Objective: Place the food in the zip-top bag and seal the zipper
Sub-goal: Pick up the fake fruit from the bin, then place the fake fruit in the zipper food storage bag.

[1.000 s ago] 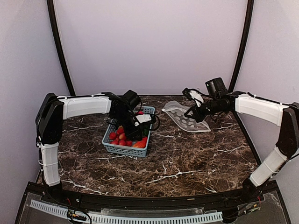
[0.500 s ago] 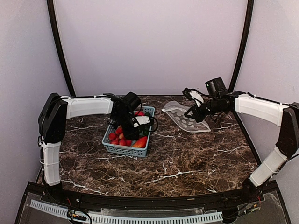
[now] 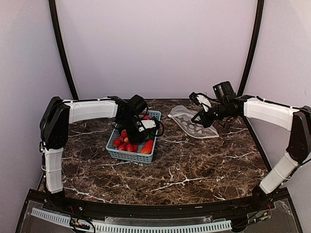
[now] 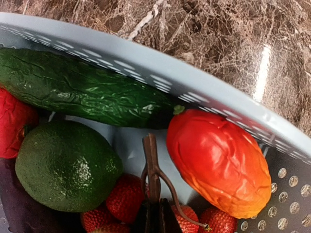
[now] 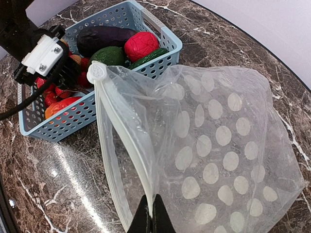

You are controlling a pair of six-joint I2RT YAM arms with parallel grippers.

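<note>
Where lilac walls [image 3: 155, 48] enclose it, marbled tabletop [image 3: 194, 165] gleams.

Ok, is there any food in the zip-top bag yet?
Empty: through the zip-top bag only its white dots and the table show; the food sits in the blue basket.

food [image 3: 127, 143] in basket [image 3: 129, 156], zip-top bag [image 3: 190, 124] right of basket

The slotted plastic basket [image 5: 160, 39] is light blue. Inside it lie a dark green cucumber [image 4: 82, 92], a red-to-orange oval piece [image 4: 218, 165], a dark purple eggplant [image 5: 104, 36] and red strawberries [image 4: 124, 196] on a brown stem. The clear plastic pouch [image 5: 214, 145] bears white dots. The marble worktop [image 3: 194, 165] is brown, white-veined.
</note>
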